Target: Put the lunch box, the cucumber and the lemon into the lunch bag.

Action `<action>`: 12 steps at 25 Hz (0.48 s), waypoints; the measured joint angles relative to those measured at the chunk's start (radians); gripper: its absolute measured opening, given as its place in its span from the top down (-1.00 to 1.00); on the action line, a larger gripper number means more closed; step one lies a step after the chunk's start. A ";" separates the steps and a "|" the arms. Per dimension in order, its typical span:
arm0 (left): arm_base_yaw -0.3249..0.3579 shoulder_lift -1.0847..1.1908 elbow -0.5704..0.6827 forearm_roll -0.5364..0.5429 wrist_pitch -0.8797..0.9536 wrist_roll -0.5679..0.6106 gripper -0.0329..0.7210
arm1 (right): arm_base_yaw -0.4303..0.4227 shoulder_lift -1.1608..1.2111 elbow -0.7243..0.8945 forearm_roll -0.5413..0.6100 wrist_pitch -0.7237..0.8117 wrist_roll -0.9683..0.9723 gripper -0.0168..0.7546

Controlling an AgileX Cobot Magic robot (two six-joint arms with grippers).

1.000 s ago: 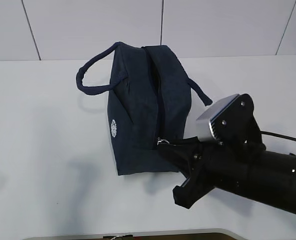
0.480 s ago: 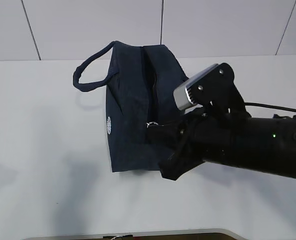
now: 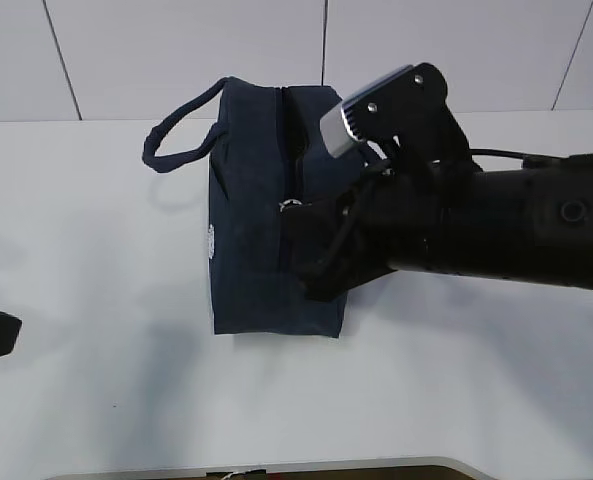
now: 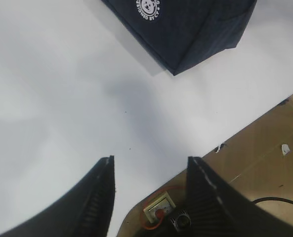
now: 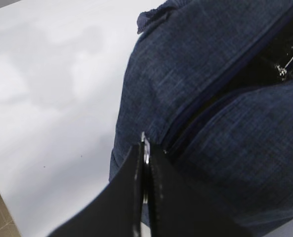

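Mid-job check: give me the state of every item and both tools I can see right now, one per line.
lunch bag: standing on the table, zipper partly open, dark gap along the top.
zipper pull: pinched between the right tool's fingers.
right tool: shut on the zipper pull.
left tool: open, empty, over bare table beside the bag.
bag handle: slack, draped off the bag's far end.
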 joint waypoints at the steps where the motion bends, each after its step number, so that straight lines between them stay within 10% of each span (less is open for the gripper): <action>1: 0.000 0.024 0.000 -0.023 -0.015 0.027 -0.01 | 0.000 -0.002 -0.013 -0.027 0.010 0.028 0.94; 12: 0.000 0.301 0.000 -0.345 -0.178 0.409 -0.01 | 0.000 -0.005 -0.119 -0.352 0.058 0.317 0.94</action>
